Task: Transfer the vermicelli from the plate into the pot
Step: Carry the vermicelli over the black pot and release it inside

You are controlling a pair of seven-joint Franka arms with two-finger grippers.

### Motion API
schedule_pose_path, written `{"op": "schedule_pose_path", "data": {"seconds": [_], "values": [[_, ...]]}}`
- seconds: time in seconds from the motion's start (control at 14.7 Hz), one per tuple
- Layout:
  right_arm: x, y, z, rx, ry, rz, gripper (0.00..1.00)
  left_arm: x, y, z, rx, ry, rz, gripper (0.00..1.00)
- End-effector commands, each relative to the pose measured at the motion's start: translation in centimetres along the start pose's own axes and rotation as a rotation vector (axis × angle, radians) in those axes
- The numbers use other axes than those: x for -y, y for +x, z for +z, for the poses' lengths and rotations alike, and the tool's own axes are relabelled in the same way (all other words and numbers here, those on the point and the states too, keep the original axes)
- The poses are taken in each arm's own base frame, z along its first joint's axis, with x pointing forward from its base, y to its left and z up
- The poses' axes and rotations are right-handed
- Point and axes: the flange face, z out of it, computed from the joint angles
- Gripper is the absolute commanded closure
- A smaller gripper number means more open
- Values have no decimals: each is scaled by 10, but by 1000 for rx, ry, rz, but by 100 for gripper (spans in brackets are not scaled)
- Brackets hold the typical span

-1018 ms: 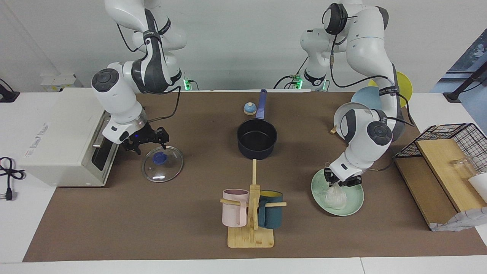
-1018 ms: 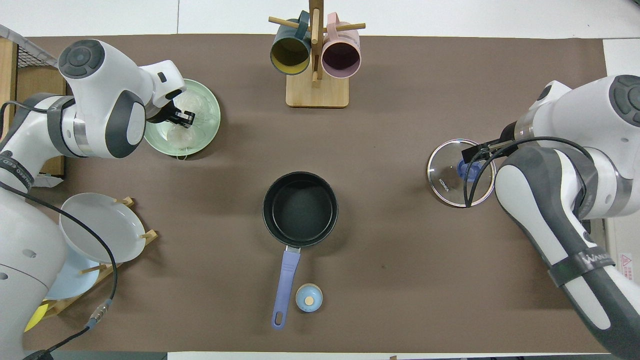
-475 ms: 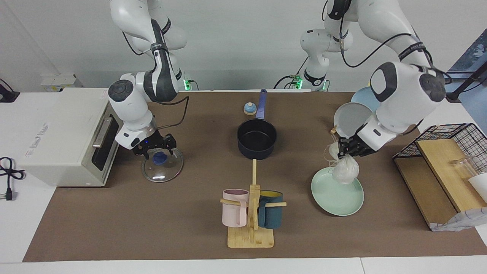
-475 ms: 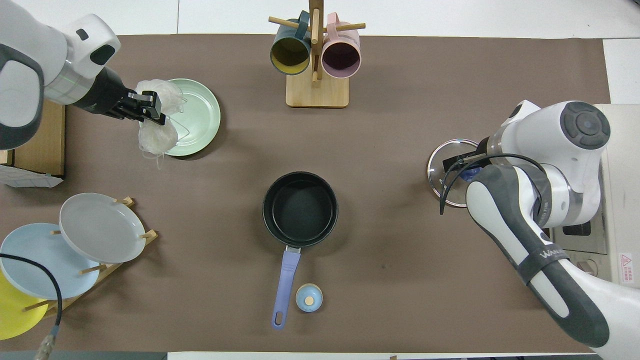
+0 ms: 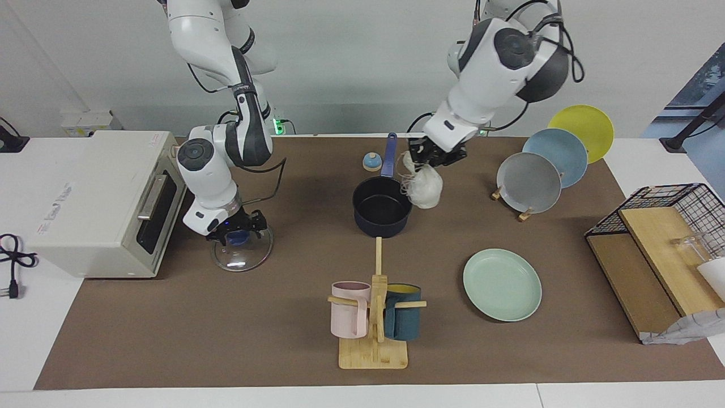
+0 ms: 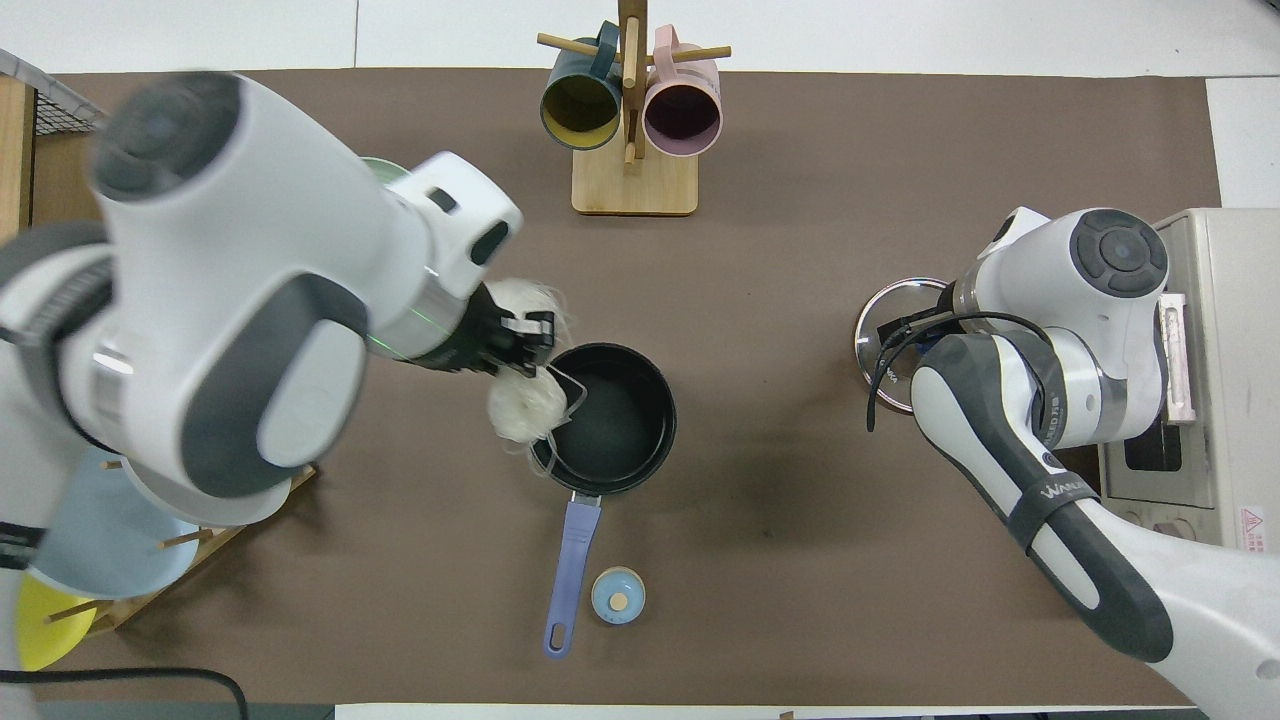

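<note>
The vermicelli (image 5: 423, 187), a whitish noodle bundle, hangs in the air from my left gripper (image 5: 433, 154), which is shut on the bundle. In the overhead view the vermicelli (image 6: 527, 410) hangs over the rim of the pot (image 6: 605, 420) on the side toward the left arm's end. The dark pot (image 5: 382, 207) with its blue handle is empty. The mint-green plate (image 5: 502, 284) lies bare; overhead only a sliver of the plate (image 6: 385, 168) shows past my arm. My right gripper (image 5: 235, 226) stands open, low over the glass lid (image 5: 242, 245), at its blue knob.
A wooden mug rack (image 5: 374, 351) with a pink and a teal mug stands farther from the robots than the pot. A toaster oven (image 5: 96, 204) sits at the right arm's end. Grey, blue and yellow plates stand in a rack (image 5: 529, 181); a wire basket (image 5: 674, 201) is beside it.
My left gripper lifted the vermicelli off the plate and carried it to the pot's edge. My right gripper shifted over the lid's knob and came lower.
</note>
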Motion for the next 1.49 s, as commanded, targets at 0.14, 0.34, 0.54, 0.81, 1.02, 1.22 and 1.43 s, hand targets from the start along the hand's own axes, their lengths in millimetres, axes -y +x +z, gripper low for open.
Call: {"op": "schedule_pose_path", "data": {"seconds": [0.14, 0.34, 0.54, 0.81, 1.02, 1.22, 1.43], "values": [[-8, 6, -7, 28, -23, 4, 0, -6, -19, 99, -9, 7, -31, 100], [-9, 3, -4, 32, -21, 9, 0, 3, -4, 137, -45, -1, -46, 100], [-10, 1, -2, 34, -20, 11, 8, 10, 16, 169, -68, -3, -41, 100], [-10, 0, -2, 39, -20, 7, 21, 13, 15, 170, -68, 49, 65, 1], [-11, -1, -1, 42, -18, 8, 21, 20, 8, 134, -51, 59, 61, 0], [-16, -3, -1, 44, -13, 22, 21, 48, -4, 57, -43, 63, 44, 0], [-16, -3, 0, 46, -11, 23, 28, 106, -3, -30, -86, 108, 32, 0]]}}
